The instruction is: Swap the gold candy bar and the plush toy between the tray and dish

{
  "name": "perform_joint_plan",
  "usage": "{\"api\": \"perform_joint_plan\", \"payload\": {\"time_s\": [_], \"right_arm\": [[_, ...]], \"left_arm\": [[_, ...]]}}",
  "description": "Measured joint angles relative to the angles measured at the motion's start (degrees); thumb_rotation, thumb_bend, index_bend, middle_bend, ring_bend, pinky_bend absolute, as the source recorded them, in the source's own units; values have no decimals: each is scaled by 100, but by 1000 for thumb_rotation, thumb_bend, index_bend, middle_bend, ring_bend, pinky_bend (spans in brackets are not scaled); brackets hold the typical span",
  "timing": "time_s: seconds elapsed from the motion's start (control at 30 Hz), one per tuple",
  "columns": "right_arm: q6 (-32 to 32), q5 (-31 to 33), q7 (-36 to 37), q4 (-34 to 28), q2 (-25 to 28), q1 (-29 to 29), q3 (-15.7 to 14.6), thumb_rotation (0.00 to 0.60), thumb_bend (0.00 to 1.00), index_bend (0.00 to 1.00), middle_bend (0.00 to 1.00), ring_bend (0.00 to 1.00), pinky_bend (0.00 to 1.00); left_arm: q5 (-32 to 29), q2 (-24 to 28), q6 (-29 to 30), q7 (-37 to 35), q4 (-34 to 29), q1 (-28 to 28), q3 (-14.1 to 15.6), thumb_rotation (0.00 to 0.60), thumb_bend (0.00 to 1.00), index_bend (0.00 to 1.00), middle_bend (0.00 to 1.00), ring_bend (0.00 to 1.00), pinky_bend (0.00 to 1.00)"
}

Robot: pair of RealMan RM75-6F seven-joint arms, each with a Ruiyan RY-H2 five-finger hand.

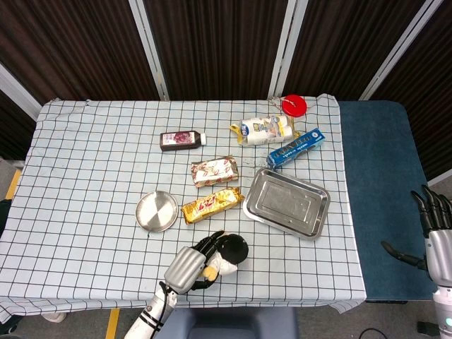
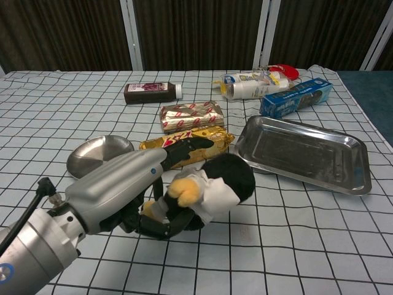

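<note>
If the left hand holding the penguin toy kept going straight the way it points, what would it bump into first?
Probably the steel tray. The left hand holds the plush toy and points up-right across the table, toward the tray's near edge. Depth is hard to judge, so it might pass just beside it.

Candy bar (image 1: 209, 205) sits between dish (image 1: 157, 211) on the left and tray (image 1: 286, 203) on the right — plush toy (image 1: 227, 255) in front, in the left hand (image 1: 189, 264).

Checked tablecloth (image 1: 85, 176); dark, seemingly curtained panels (image 1: 212, 42) behind.
</note>
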Motion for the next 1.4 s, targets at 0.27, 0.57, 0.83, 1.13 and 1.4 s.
{"api": "perform_joint_plan", "payload": {"time_s": [0.27, 0.57, 0.83, 1.13, 1.4], "right_arm": [[-40, 15, 24, -2, 5, 9, 5, 600, 64, 0, 0, 0, 36], [-117, -58, -19, -16, 11, 23, -56, 600, 64, 0, 0, 0, 38], [-122, -133, -36, -20, 15, 16, -102, 600, 64, 0, 0, 0, 38], [-57, -281, -3, -2, 26, -15, -172, 600, 63, 0, 0, 0, 38], [-126, -290, -32, -17, 56, -9, -210, 600, 64, 0, 0, 0, 38]], "left_arm": [[-55, 138, -87, 295, 15, -56, -57, 600, 427, 0, 0, 0, 265], [-552, 798, -12, 1362, -350, -161, -636, 600, 430, 0, 0, 0, 248], [-890, 777, -492, 1004, 66, -570, -1024, 600, 430, 0, 0, 0, 225], [-1195, 348, -947, 833, 753, -1077, -1223, 600, 427, 0, 0, 0, 210], [-1612, -31, -1116, 1018, 1399, -1421, -1380, 600, 425, 0, 0, 0, 180]]}}
